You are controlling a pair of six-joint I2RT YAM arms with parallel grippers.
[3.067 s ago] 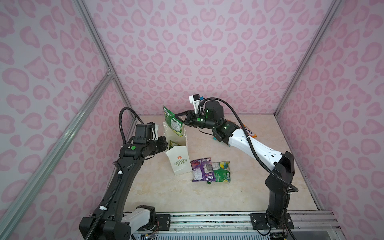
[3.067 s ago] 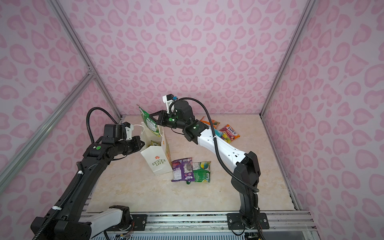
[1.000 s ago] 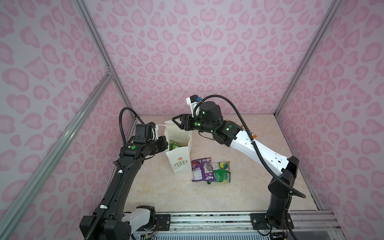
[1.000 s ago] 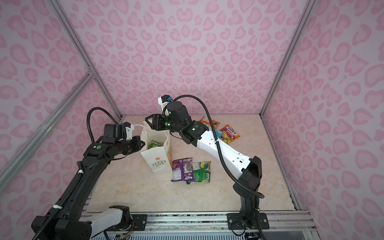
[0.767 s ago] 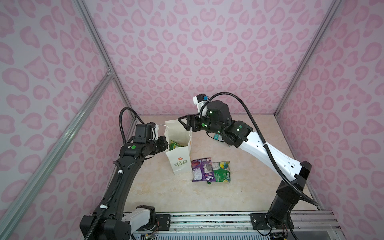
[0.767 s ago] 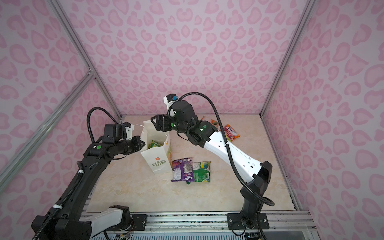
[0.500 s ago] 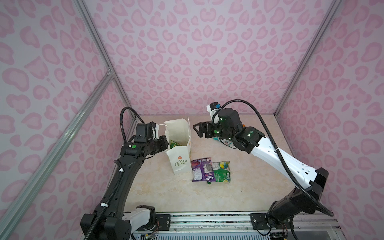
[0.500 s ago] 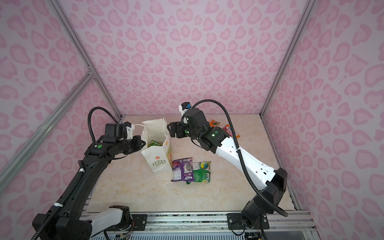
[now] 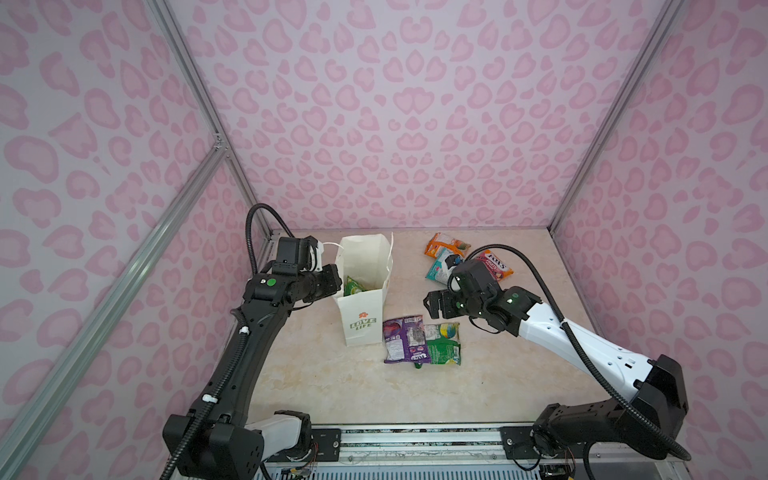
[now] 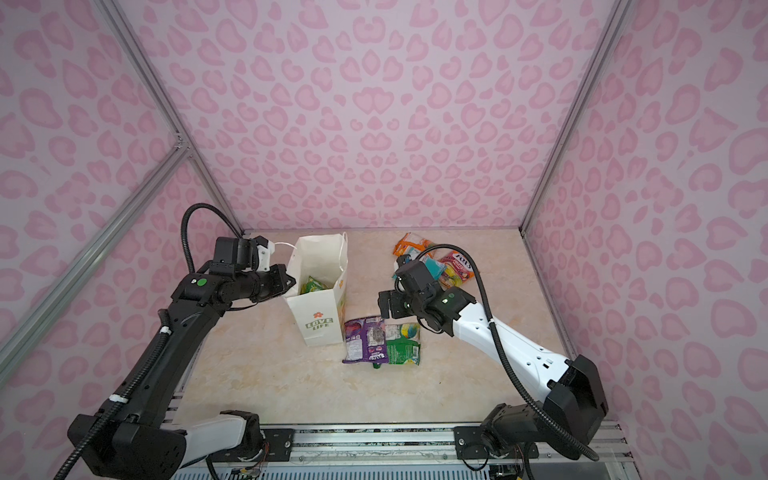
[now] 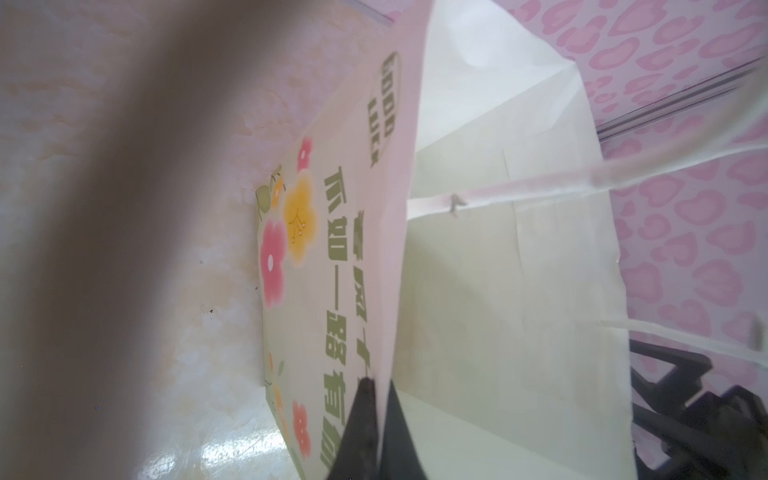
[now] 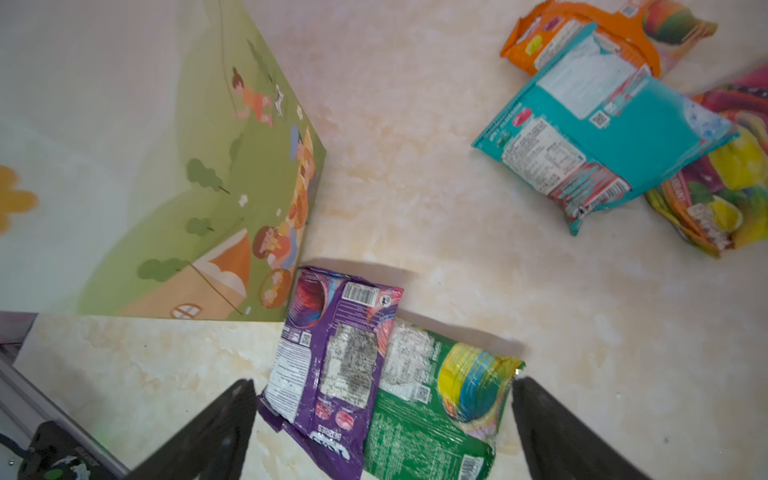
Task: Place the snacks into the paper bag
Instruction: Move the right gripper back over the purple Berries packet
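The paper bag [image 9: 362, 309] stands upright, mouth open, toward the back left of the marbled beige table [image 9: 332, 386]. It is well away from the left wall, with bare tabletop running from its front down to the rail. The left gripper [image 9: 333, 286] is pressed together on the bag's left rim. In the left wrist view its dark fingers [image 11: 361, 424] pinch the thin paper wall between them. A yellow-green packet [image 9: 354, 286] leans inside the bag, only its top showing.

Just beside the bag's front right corner, a purple packet [image 9: 402, 338] and a green packet [image 9: 442, 345] lie flat. Both are crinkly, glossy plastic, and the purple overlaps the green's edge (a dark green sliver pokes out beneath them, too small to identify). The right gripper [image 9: 436, 303] hovers over the pair, jaws spread wide and empty.

Well apart, near the back wall, an orange packet [image 9: 444, 245], a teal packet [image 9: 436, 270] and a pink-red packet [image 9: 496, 262] marked FOX'S overlap in a heap. The right arm hides part of the teal one in both top views. A blurred brownish shape fills one side of the left wrist view and cannot be made out.
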